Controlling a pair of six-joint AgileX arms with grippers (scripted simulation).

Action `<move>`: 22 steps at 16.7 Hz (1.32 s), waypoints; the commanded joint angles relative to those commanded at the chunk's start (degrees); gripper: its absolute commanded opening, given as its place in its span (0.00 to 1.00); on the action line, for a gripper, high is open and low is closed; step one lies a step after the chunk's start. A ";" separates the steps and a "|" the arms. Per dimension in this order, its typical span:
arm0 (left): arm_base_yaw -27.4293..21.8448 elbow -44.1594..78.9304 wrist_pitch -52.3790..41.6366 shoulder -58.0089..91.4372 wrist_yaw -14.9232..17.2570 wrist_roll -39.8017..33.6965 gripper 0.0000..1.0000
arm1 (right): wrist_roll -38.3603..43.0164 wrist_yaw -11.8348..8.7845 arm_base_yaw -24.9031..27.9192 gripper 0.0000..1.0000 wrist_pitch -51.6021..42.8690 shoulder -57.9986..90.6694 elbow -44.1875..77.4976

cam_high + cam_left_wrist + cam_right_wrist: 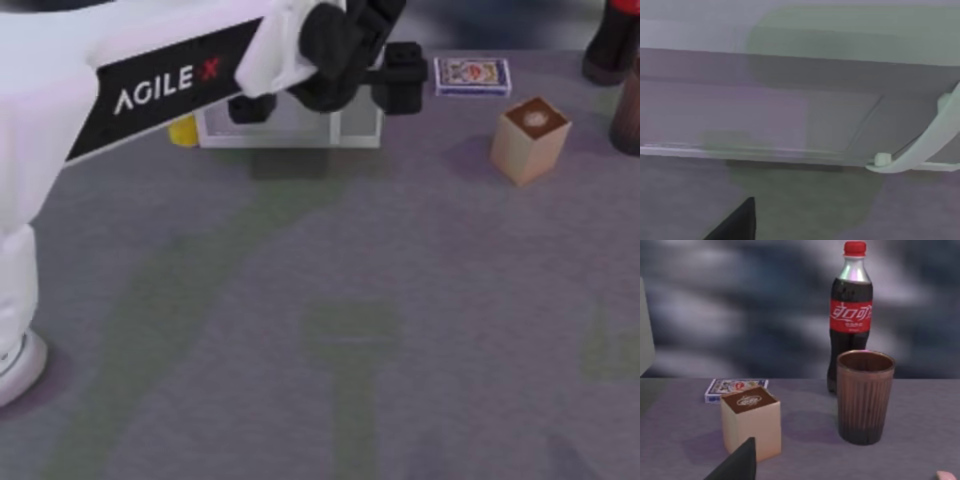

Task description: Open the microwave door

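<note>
Top view: left arm reaching across from the table's left side, left hand (335,70) black, sitting over the microwave (290,125) at the far edge, left of centre. Can't tell from here whether the hand is open or closed; wrist housing hides the fingers. Only the front lower strip of the microwave visible under the arm; pale panels, probably the microwave door (265,125), shut flush as far as can be made out. Small yellow object (183,131) just beside the microwave's left corner. Card deck (472,76) lying flat to the right of the hand, tan box (530,140) further right and nearer the camera, apart from the deck. Dark bottle base (612,45) and dark cup edge (630,115) at the far right edge. Table (330,330) grey-purple.

Left wrist view: close up on the door, grey window filling most of the frame, white curved bar handle (920,150) off to one side, not gripped. One black fingertip (737,225) in view, clear of the handle.

Right wrist view: right hand parked at the right side, one dark fingertip (737,465) showing, state not readable. Cola bottle (851,315) upright, brown ribbed cup (865,395) in front of it, tan box (751,422), card deck (735,389) behind it.
</note>
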 joint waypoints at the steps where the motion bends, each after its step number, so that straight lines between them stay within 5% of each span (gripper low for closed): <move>1: -0.12 0.34 -0.16 0.37 -0.08 -0.09 1.00 | 0.00 0.00 0.00 1.00 0.00 0.00 0.00; 17: 3.47 7.44 6.61 13.01 2.19 3.15 1.00 | 0.00 0.00 0.00 1.00 0.00 0.00 0.00; 22: 3.47 7.44 6.61 13.01 2.19 3.15 0.62 | 0.00 0.00 0.00 1.00 0.00 0.00 0.00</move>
